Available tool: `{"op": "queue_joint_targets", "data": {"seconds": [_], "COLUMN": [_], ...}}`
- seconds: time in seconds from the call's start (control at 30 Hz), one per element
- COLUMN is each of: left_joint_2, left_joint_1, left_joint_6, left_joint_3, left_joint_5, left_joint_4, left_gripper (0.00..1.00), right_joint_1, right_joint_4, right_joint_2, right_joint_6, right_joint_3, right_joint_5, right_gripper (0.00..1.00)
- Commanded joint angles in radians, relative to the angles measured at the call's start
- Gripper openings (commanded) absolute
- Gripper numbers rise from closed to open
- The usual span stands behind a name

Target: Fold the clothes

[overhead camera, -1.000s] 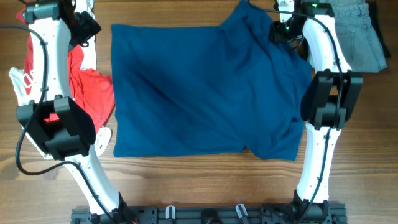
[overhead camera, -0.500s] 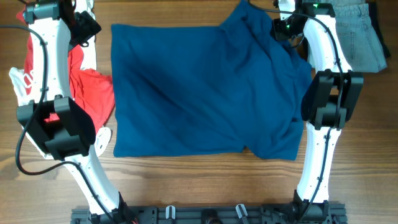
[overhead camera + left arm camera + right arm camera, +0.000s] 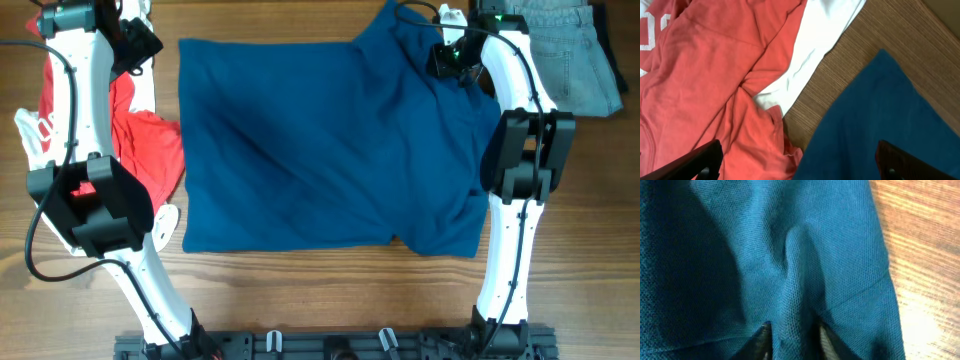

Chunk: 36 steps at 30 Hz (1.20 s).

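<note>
Two neighbours: red shirt (image 3: 150, 150) on the left, jeans (image 3: 575, 60) far right. The flat blue shirt (image 3: 320, 150) runs lengthwise left-to-right across the bench (image 3: 300, 300). Wide-open left claw (image 3: 800, 157), right claw (image 3: 792, 335) closing around a fold of it.

- The white-and-black left arm (image 3: 72, 100) rises from the near edge of the table. Its dark elbow block sits at the left side and its forearm reaches toward the far left corner.
- The left gripper (image 3: 800, 167) hangs with its two dark fingers (image 3: 700, 160) spread wide apart and nothing between them.
- The white-and-black right arm (image 3: 525, 155) stands along the right side, its forearm angled inward at the far end.
- The right gripper (image 3: 792, 342) points down, its fingers (image 3: 762, 340) drawing close around a raised ridge of the plain dark blue thin-fabric shirt (image 3: 740, 255).
</note>
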Motion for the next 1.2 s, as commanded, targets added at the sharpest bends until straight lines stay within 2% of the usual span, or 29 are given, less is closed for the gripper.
{"op": "queue_joint_targets", "data": {"seconds": [0.0,0.03,0.07,0.43,0.53,0.57,0.6,0.67,0.9,1.17], "left_joint_2": [-0.003,-0.003,-0.003,-0.003,-0.003,-0.003,-0.003,-0.003,-0.003,-0.003], "left_joint_1": [-0.002,-0.002,-0.002,-0.002,-0.002,-0.002,-0.002,-0.002,-0.002,-0.003], "left_joint_6": [-0.01,-0.01,-0.01,-0.01,-0.01,-0.01,-0.01,-0.009,-0.01,-0.01], "left_joint_3": [0.001,0.001,0.001,0.001,0.001,0.001,0.001,0.001,0.001,0.001], "left_joint_5": [0.009,0.008,0.008,0.008,0.008,0.008,0.008,0.008,0.008,0.008], "left_joint_4": [0.002,0.002,0.002,0.003,0.003,0.003,0.003,0.002,0.002,0.002], "left_gripper": [0.98,0.98,0.98,0.98,0.98,0.98,0.98,0.98,0.98,0.98], "right_joint_1": [-0.006,-0.009,-0.014,-0.101,-0.101,-0.1,-0.1,-0.1,-0.079,-0.004], "right_joint_4": [0.018,0.023,0.028,0.014,0.016,0.02,0.022,0.029,0.074,0.251], "right_joint_2": [0.015,0.012,0.009,-0.047,-0.047,-0.047,-0.047,-0.047,-0.062,-0.06], "right_joint_6": [0.034,0.054,0.062,0.143,0.135,0.135,0.135,0.135,0.125,0.056], "right_joint_3": [-0.001,0.002,0.006,0.014,0.014,0.014,0.015,0.016,0.062,0.062], "right_joint_5": [0.005,0.022,0.034,0.029,0.03,0.03,0.029,0.018,-0.035,0.002], "right_gripper": [0.11,0.05,0.04,0.07,0.35,0.46,0.64,0.78,0.83,0.84]}}
